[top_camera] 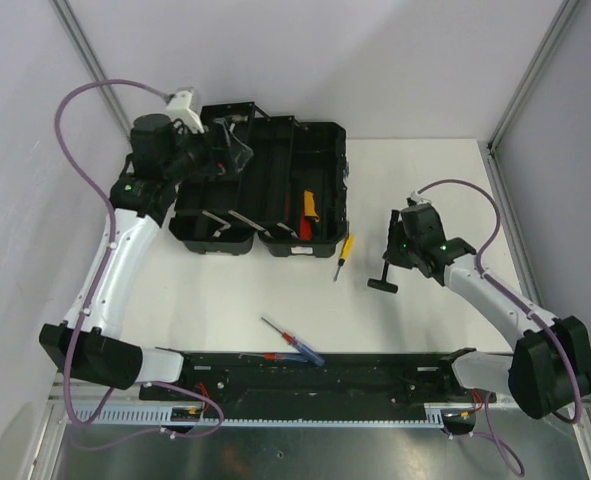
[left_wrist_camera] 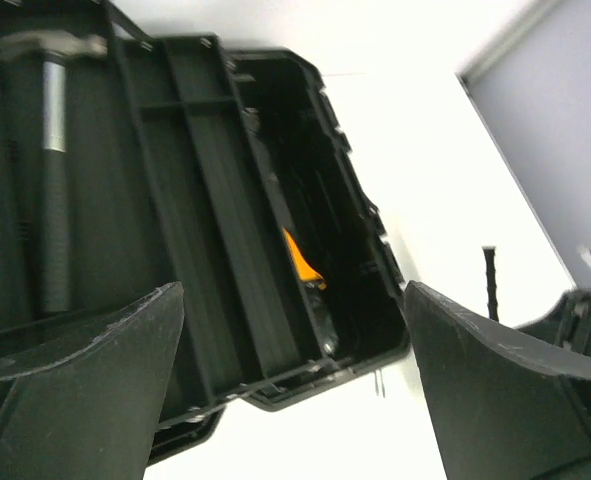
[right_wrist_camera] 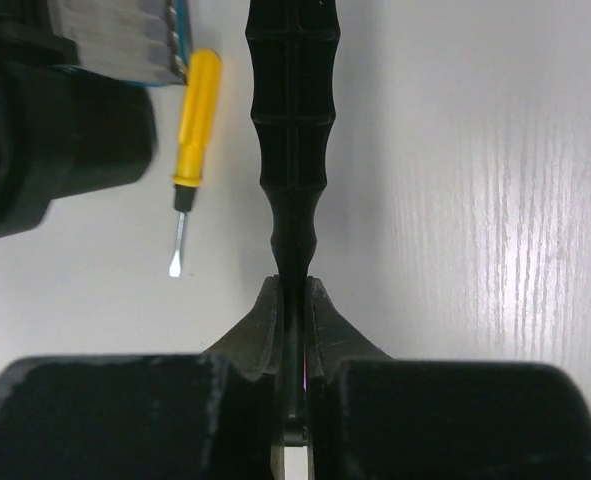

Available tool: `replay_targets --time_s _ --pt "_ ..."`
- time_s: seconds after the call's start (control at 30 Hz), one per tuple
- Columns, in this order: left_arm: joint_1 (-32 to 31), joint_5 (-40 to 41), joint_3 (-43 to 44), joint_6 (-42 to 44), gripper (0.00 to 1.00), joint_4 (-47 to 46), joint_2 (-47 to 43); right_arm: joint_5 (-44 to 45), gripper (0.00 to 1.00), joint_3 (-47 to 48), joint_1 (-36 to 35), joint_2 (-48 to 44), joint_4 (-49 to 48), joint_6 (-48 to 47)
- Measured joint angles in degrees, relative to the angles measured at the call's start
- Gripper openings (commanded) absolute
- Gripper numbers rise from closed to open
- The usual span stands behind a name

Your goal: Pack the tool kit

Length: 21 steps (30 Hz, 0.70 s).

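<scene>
Toolbox (top_camera: pixel 275 175), white table (top_camera: pixel 225 300), grey walls (top_camera: pixel 375 60), left hand (left_wrist_camera: pixel 291 330) wide, right hand (right_wrist_camera: pixel 293 300) gripping black tool (right_wrist_camera: pixel 290 130)

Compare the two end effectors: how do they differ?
The left end effector is open and empty; the right end effector is shut on a black tool. The left hangs above the open toolbox; the right is over the table beside the yellow screwdriver. Both are black.

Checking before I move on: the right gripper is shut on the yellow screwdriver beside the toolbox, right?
No. The right gripper is shut on the black ribbed tool, not the yellow screwdriver, which lies free on the table beside the toolbox. The right wrist view shows it.
</scene>
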State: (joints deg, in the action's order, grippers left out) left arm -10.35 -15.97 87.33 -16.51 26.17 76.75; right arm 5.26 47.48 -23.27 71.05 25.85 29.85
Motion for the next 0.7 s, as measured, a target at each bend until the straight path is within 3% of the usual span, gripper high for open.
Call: replay_targets --time_s 0.23,0.5,0.7 --pt "-7.8 -3.6 -3.2 0.0 0.93 -0.3 0.9 -5.2 0.00 3.4 0.8 -3.5 -1.2 2.0" --pt "-10.1 -5.6 -4.5 0.2 0.89 -1.5 1.1 -9.9 0.00 16.5 -2.2 0.6 -7.9 6.4" --pt "-20.5 -7.7 -9.3 -0.2 0.86 -6.1 1.8 -11.9 0.00 19.5 -5.5 3.1 -14.8 12.1"
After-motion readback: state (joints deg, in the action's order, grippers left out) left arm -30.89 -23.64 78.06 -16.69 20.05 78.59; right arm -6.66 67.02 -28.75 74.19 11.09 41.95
